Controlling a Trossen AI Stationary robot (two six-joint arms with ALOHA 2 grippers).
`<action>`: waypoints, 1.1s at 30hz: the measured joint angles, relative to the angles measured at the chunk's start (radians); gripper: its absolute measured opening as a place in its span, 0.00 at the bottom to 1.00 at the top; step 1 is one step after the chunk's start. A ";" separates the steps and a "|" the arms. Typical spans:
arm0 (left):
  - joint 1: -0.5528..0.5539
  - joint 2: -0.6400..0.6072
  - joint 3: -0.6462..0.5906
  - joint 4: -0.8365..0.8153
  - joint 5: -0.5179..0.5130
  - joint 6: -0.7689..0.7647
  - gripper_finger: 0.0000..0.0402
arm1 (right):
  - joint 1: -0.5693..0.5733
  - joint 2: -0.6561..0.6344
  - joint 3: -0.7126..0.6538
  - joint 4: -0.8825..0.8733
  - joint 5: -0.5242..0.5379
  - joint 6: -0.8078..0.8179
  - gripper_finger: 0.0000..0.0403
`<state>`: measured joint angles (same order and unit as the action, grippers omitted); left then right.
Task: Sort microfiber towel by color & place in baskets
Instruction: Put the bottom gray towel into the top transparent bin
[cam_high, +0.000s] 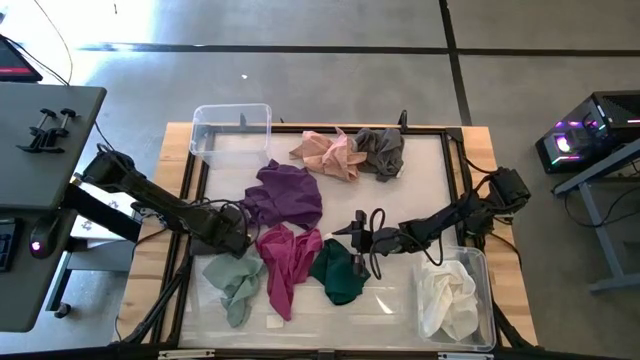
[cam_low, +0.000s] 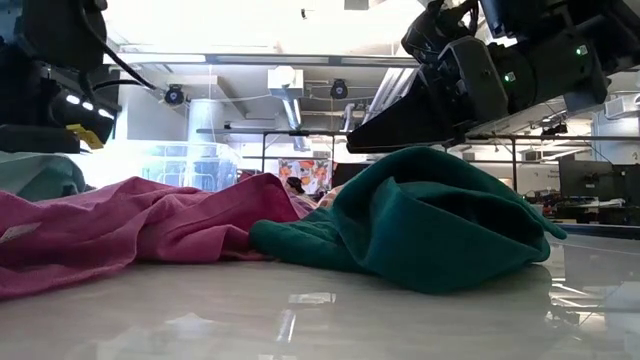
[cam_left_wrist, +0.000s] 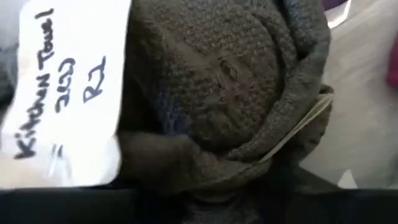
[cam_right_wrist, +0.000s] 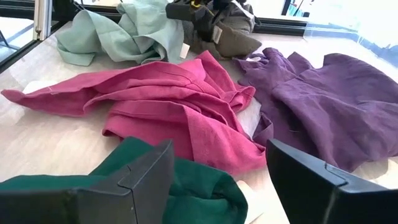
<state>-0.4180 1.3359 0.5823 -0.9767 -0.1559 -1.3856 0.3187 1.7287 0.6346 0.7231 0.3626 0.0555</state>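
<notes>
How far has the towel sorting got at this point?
Done: one white towel lies in the larger basket. In hand: left gripper on an olive towel; right gripper open over the green towel. Small basket empty; six towels remain.

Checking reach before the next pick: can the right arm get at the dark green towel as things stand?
Probably yes. The right gripper hangs open just over the dark green towel, with nothing lying on that towel; the magenta towel lies beside it.
</notes>
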 joint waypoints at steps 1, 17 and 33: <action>0.000 0.000 0.001 -0.006 -0.001 0.001 0.18 | 0.000 0.000 0.000 0.000 0.000 0.010 0.62; 0.043 -0.026 0.716 -0.542 -0.542 0.072 0.08 | 0.005 0.000 0.000 -0.023 -0.005 0.032 0.62; 0.711 -0.044 0.922 -0.414 -0.885 0.860 0.08 | 0.005 0.000 -0.001 -0.019 -0.004 0.075 0.62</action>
<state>0.2935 1.2922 1.5039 -1.3904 -1.0405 -0.5260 0.3237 1.7290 0.6338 0.7045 0.3584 0.1308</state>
